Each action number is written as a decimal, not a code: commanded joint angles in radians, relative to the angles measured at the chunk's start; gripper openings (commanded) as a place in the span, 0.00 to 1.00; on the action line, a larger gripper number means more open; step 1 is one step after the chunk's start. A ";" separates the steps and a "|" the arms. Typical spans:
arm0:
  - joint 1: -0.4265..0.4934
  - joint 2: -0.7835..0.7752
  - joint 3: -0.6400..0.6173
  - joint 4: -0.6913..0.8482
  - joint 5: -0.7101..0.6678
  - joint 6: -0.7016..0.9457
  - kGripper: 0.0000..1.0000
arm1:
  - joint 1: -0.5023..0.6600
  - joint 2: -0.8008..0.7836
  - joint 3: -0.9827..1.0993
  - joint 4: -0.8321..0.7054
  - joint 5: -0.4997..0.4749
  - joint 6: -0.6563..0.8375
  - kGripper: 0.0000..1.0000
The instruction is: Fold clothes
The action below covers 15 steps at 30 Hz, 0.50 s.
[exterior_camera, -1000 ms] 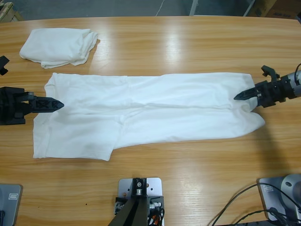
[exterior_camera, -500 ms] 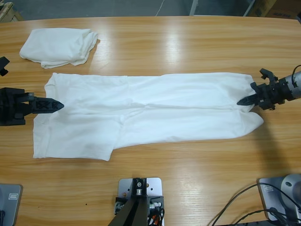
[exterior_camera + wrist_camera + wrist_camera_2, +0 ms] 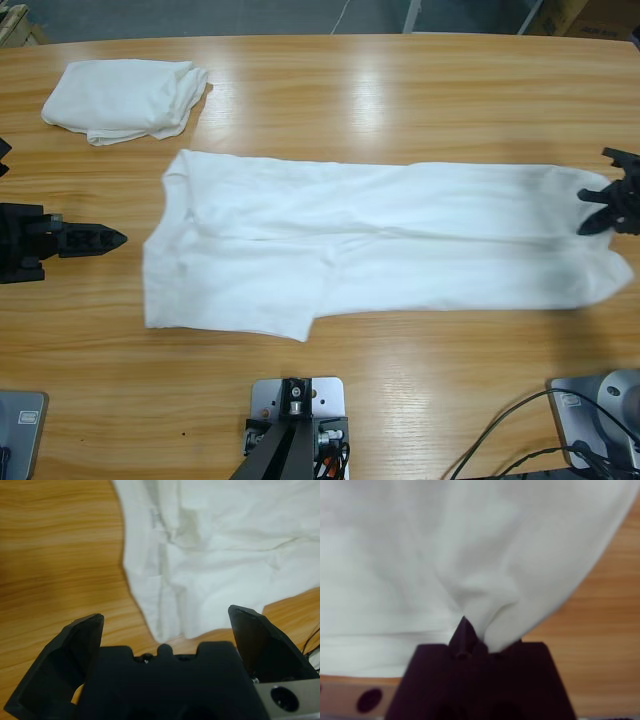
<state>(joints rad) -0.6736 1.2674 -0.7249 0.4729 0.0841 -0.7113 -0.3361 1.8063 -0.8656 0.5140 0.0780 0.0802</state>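
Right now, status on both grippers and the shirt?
Left gripper open, clear of cloth. Right gripper shut on long folded T-shirt at its end. Second folded T-shirt apart, nothing blocking.

No text, label, brand, number or sign can be read in any view; the large white T-shirt (image 3: pixel 380 240) shows only a faint dark mark near a seam in the left wrist view (image 3: pixel 156 516), too small to make out as lettering, and the folded white T-shirt (image 3: pixel 125 98) is plain
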 commanded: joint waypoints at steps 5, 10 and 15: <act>-0.009 -0.025 0.041 0.004 -0.004 -0.004 0.98 | -0.136 -0.110 -0.086 0.115 -0.293 -0.033 0.00; -0.009 -0.032 0.070 0.003 0.000 -0.005 0.98 | -0.133 -0.180 -0.134 0.184 -0.374 -0.033 0.00; -0.009 0.002 0.078 -0.022 0.002 -0.017 0.98 | 0.121 -0.245 -0.174 0.283 -0.357 -0.009 0.00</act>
<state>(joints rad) -0.6736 1.2578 -0.6896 0.4729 0.0841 -0.7115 -0.4413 1.6457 -1.0066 0.6932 -0.2664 0.0587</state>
